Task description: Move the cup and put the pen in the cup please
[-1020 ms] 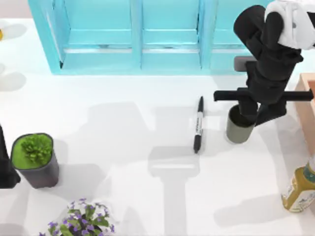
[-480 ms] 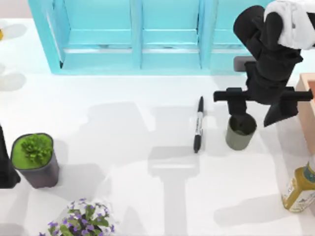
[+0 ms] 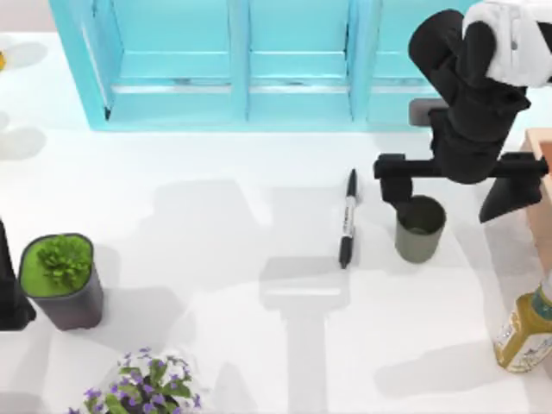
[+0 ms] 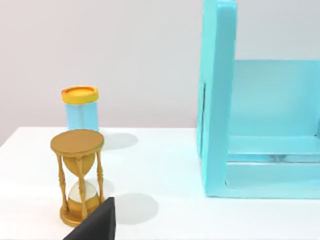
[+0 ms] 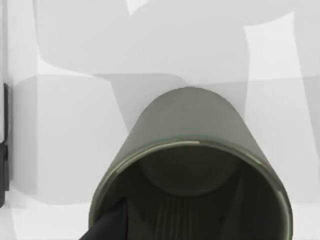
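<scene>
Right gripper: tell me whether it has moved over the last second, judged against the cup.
Yes. In the top view the right gripper has slid off the cup toward the blue cabinet and opened wider; the cup's mouth is now uncovered.

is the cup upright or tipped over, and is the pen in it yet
Upright: the cup stands with its open mouth up. The pen lies flat on the table beside it, not inside.

Bright, even light floods the white table (image 3: 216,216). Soft grey shadows of the arms fall toward 6 o'clock in the top view, and the cup (image 3: 419,228) casts a faint one. Edges look slightly soft throughout; no glare.
</scene>
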Robot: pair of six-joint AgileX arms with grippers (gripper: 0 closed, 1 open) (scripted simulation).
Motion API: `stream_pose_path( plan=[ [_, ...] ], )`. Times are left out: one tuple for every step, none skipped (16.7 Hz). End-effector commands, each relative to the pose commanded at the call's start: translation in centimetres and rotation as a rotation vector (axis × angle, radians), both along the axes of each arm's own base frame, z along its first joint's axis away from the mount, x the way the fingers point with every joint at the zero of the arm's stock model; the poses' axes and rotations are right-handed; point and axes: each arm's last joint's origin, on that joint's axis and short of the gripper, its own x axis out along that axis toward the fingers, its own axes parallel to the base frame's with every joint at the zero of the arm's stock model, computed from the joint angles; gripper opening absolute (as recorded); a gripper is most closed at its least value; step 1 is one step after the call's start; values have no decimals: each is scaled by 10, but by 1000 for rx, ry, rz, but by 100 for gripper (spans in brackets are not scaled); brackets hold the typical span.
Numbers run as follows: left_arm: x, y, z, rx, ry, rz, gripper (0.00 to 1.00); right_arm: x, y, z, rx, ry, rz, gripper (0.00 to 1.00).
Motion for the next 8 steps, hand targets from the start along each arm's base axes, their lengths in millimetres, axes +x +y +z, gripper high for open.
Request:
stream_pose_path(
  plan=[
    [0, 0, 0, 0, 0, 0, 100, 0, 0, 0, 0, 0, 0, 100],
    [0, 0, 0, 0, 0, 0, 100, 0, 0, 0, 0, 0, 0, 100],
    [0, 0, 0, 0, 0, 0, 100, 0, -1, 0, -1, 0, -2, 100],
    [0, 0, 0, 0, 0, 0, 100, 1, -1, 0, -1, 0, -2, 100],
    [0, 0, 0, 0, 0, 0, 100, 1, 0, 2, -2, 3, -2, 100],
    [0, 0, 0, 0, 0, 0, 100, 3, 1, 7, -3, 6, -1, 100],
    [0, 0, 0, 0, 0, 0, 100, 5, 2, 13, -4, 9, 0, 100],
    [0, 0, 0, 0, 0, 0, 100, 7, 3, 22, -6, 13, 1, 100]
  ],
)
